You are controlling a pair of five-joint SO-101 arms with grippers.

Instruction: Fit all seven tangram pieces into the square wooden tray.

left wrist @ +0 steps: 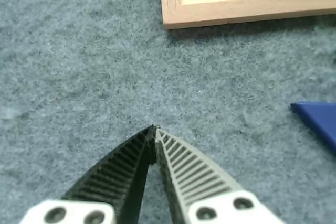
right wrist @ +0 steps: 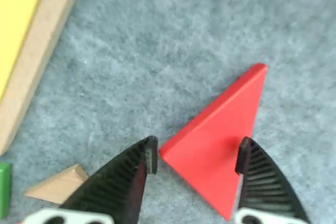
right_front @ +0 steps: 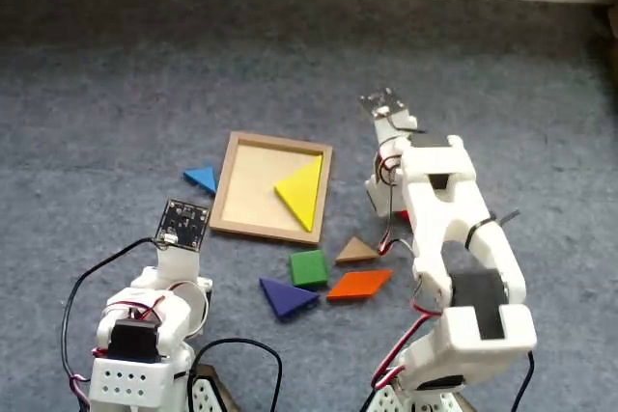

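Note:
The square wooden tray [right_front: 273,185] lies mid-table with a yellow triangle [right_front: 302,192] in its right half. A light blue triangle [right_front: 201,178] rests on the carpet just left of the tray. Below the tray lie a green square [right_front: 308,267], a dark blue triangle [right_front: 287,296], an orange parallelogram [right_front: 359,283] and a tan triangle [right_front: 357,250]. My right gripper [right wrist: 197,155] is open, its fingers straddling a red triangle [right wrist: 220,140] right of the tray. My left gripper [left wrist: 154,129] is shut and empty, low over the carpet near the tray's corner [left wrist: 173,14].
Grey carpet covers the whole table. The right arm [right_front: 454,238] stretches along the tray's right side, above the red piece. The dark blue triangle [left wrist: 320,119] lies off to one side of the left gripper. Open carpet spreads beyond the tray.

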